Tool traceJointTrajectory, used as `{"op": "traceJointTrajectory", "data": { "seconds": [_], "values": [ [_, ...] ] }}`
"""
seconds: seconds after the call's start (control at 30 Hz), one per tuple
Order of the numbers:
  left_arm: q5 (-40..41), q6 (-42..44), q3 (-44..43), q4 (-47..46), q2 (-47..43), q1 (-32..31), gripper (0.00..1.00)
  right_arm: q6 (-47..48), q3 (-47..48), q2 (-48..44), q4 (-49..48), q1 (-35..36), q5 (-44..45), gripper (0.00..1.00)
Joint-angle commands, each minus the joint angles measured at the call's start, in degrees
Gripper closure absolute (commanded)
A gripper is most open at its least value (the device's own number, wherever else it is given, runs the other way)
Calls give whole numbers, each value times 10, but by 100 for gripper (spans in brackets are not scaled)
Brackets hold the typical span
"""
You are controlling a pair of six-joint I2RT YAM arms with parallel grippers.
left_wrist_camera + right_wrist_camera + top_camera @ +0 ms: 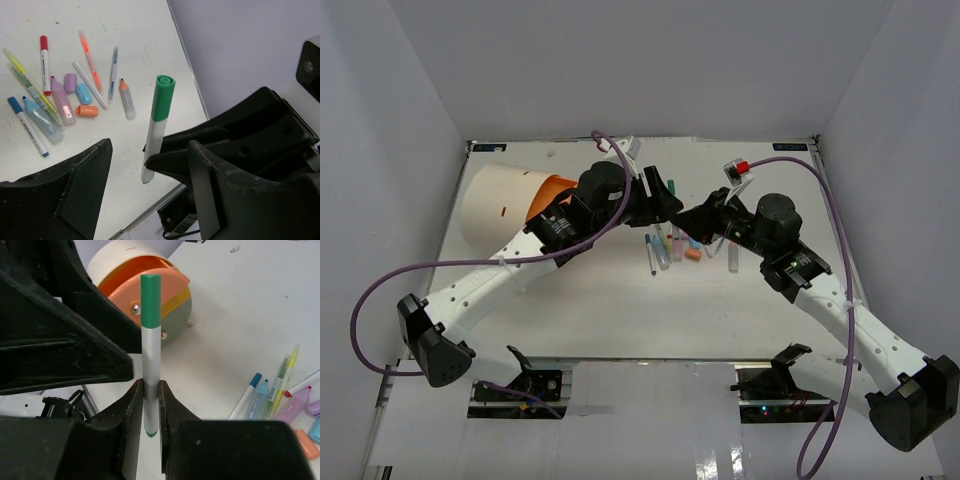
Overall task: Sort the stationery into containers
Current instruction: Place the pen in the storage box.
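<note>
My right gripper (150, 386) is shut on a white pen with a green cap (150, 340) and holds it upright above the table. My left gripper (149, 145) is open, and its jaws stand on either side of that pen (158, 125) without touching it. In the top view the two grippers meet at mid-table, left (667, 205) and right (693, 222), with the green cap (672, 187) between them. The cream cylinder container (498, 205) lies at the far left, and its orange face (152, 282) with brass knobs is turned towards the grippers. The remaining stationery (675, 245) lies in a loose pile.
The pile holds a red-capped pen (44, 64), an orange highlighter (89, 56), blue pens (26, 125) and small purple, blue and orange blocks (86, 110). A white marker (732, 258) lies to the right of the pile. White walls enclose the table on three sides.
</note>
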State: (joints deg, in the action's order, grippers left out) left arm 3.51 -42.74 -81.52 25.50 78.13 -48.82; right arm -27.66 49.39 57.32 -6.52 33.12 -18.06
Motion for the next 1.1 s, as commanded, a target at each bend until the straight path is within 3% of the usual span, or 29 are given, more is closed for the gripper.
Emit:
{"op": "traceJointTrajectory", "data": {
  "seconds": [0.0, 0.2, 0.3, 0.33, 0.47, 0.6, 0.63, 0.73, 0.83, 1.0, 1.07],
  "values": [
    [48, -5, -23, -33, 5, -8, 30, 4, -9, -12, -43, 3, -21, 89],
    [46, -2, -23, -58, 26, -8, 44, 1, -17, -10, -53, 3, -28, 88],
    [36, -2, -21, -68, 30, -9, 59, -2, -21, -8, -57, 3, -29, 87],
    [35, 0, -19, -69, 29, -9, 69, -2, -22, -6, -58, 4, -27, 85],
    [44, 6, -7, -85, 17, -9, 88, -1, -26, -5, -59, 3, -23, 79],
    [65, 28, -1, -88, 4, -9, 92, 1, -29, -5, -53, 3, -15, 57],
    [71, 36, -1, -87, -1, -9, 92, 9, -31, -7, -47, 3, -14, 44],
    [118, 77, -12, -66, -9, -8, 92, 23, -30, -14, -10, 4, 5, 20],
    [181, 143, -65, 38, -3, 4, 92, 51, -31, -27, 41, 3, 33, 7],
    [234, 254, -198, 168, 21, 68, 92, 88, -43, -56, 105, 2, 71, 0],
    [243, 281, -241, 216, 30, 103, 92, 96, -55, -70, 126, 3, 78, 3]
  ]
}}
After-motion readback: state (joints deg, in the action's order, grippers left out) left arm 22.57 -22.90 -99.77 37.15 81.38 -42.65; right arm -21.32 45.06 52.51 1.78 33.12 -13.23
